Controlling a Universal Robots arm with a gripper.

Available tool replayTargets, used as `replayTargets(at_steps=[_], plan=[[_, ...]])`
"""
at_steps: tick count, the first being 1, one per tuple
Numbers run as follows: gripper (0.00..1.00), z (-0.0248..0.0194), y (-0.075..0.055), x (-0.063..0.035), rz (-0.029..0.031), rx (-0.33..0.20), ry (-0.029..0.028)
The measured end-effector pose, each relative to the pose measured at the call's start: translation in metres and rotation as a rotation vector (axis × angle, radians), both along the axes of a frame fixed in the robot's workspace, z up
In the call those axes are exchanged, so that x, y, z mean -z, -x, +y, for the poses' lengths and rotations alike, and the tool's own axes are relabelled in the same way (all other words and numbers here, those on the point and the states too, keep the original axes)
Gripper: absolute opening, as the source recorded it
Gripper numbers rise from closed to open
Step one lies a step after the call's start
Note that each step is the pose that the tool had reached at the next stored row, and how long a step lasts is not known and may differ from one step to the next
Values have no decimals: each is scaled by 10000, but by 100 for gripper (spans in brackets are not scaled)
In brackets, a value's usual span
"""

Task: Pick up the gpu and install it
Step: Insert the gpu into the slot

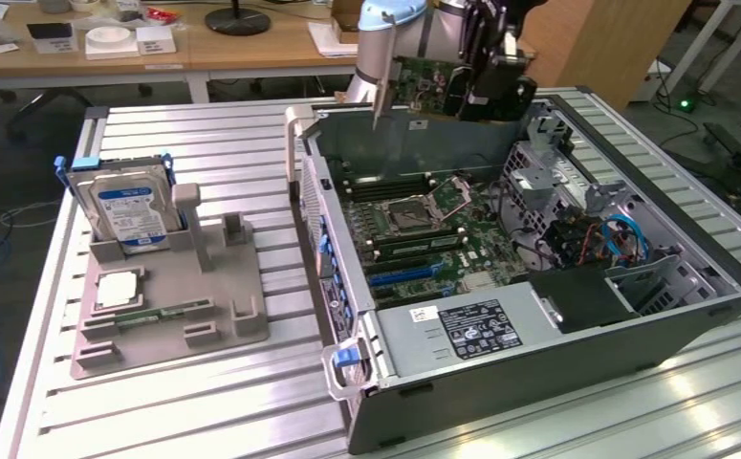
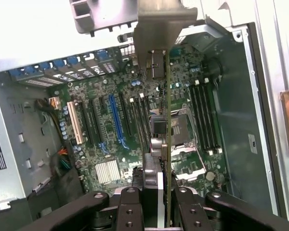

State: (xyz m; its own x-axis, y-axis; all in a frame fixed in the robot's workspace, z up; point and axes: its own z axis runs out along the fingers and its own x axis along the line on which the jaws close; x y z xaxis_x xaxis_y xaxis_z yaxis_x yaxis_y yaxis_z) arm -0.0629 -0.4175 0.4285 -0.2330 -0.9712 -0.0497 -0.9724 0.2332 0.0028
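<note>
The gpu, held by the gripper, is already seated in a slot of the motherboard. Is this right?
Not seated. The gripper holds the gpu, but the card hangs above the open case, clear of the motherboard and its slots. The exterior view shows this.

Silver-grey tubular arm [image 1: 373,59], pale blue cap [image 1: 389,14] at the joint (glossy plastic). Matte black metal gripper [image 2: 157,208]: angular linked fingers [image 2: 130,215], round pivot screws [image 2: 130,191] on each link.

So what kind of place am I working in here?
Likely a robotics lab set up for PC assembly: an open computer case on a slatted metal table, a grey fixture holding a hard drive, and office desks behind.
</note>
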Motion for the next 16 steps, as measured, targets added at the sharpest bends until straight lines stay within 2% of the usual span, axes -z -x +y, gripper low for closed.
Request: replayTargets(at_steps=[10,16], plan=[[28,0,0,0,-2,-1196,-1],[28,-1,0,1,-5,-1620,-12]])
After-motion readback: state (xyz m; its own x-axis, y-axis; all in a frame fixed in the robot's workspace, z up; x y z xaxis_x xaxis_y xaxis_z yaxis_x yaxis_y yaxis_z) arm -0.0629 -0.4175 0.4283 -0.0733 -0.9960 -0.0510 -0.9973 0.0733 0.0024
